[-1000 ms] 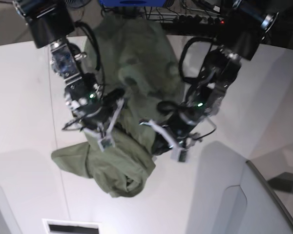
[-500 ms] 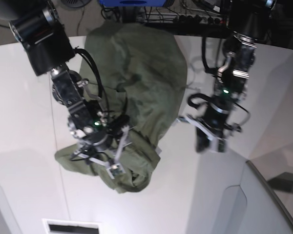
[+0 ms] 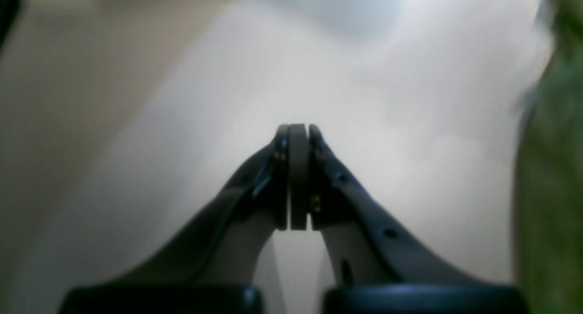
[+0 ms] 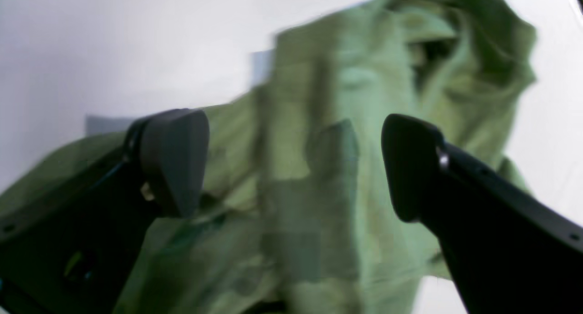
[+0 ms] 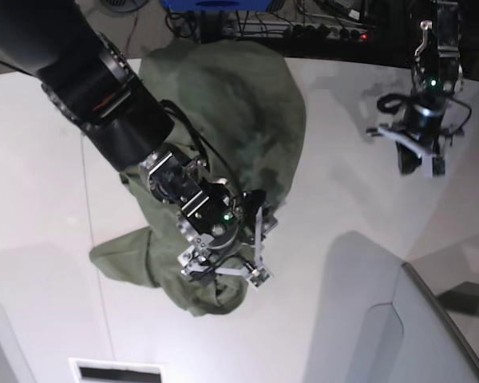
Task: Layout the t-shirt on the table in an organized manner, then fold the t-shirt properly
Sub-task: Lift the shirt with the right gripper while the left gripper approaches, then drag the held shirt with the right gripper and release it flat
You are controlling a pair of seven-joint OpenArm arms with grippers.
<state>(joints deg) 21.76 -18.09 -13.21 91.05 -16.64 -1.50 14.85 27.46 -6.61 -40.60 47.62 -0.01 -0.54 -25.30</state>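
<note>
1. Here the olive-green t-shirt [image 5: 223,104] lies crumpled on the white table [image 5: 32,175], stretching from the far edge toward the near side in a long, uneven heap, not spread flat.
2. The near end of the shirt is bunched into thick folds, and one flap sticks out toward the left of the base view.
3. The right gripper [image 5: 251,247] hangs low over that bunched near end, its jaws spread wide with nothing between them.
4. In the right wrist view the two dark fingers [image 4: 175,161] stand well apart, with rumpled green cloth [image 4: 319,177] below and behind them; whether they touch the fabric cannot be told, as the picture is blurred.
5. The left gripper [image 5: 419,159] is well off to the right of the base view, over bare table and clear of the shirt.
6. The left wrist view shows its jaws pressed fully together, holding nothing, with the fingertips [image 3: 298,136] meeting above the white tabletop [image 3: 387,122].
7. A soft green strip of the shirt [image 3: 553,191] shows at the right edge of that same view.
8. A grey angled panel [image 5: 375,319] stands at the near right of the table.
</note>
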